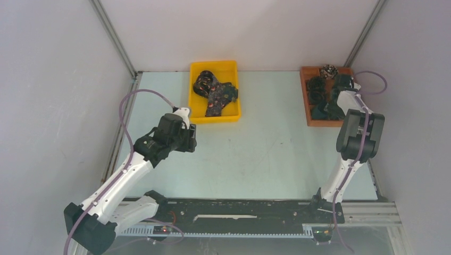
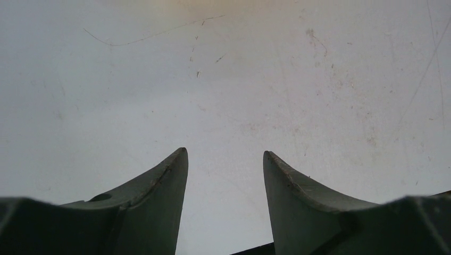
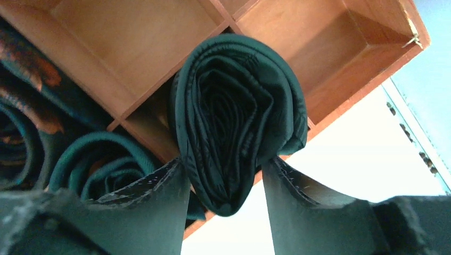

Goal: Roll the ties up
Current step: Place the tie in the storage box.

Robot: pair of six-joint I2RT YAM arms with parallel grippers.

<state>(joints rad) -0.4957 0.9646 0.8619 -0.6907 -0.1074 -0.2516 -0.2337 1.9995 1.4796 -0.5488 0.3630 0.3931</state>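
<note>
Ties (image 1: 317, 87) go rolled into the wooden tray (image 3: 330, 58); so one rolled green tie (image 3: 234, 106) sits between the fingers of the right pincer (image 3: 224, 158) over a compartment, and is being released. The left pincer (image 2: 224, 151) waits with fingers apart above the tabletop (image 2: 223, 79).

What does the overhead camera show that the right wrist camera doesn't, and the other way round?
Only overhead: the yellow bin of loose ties, and the left arm. Only the right wrist: the coils of a rolled green tie, seen close up between its fingers. Both: the wooden box holding rolled ties.
</note>
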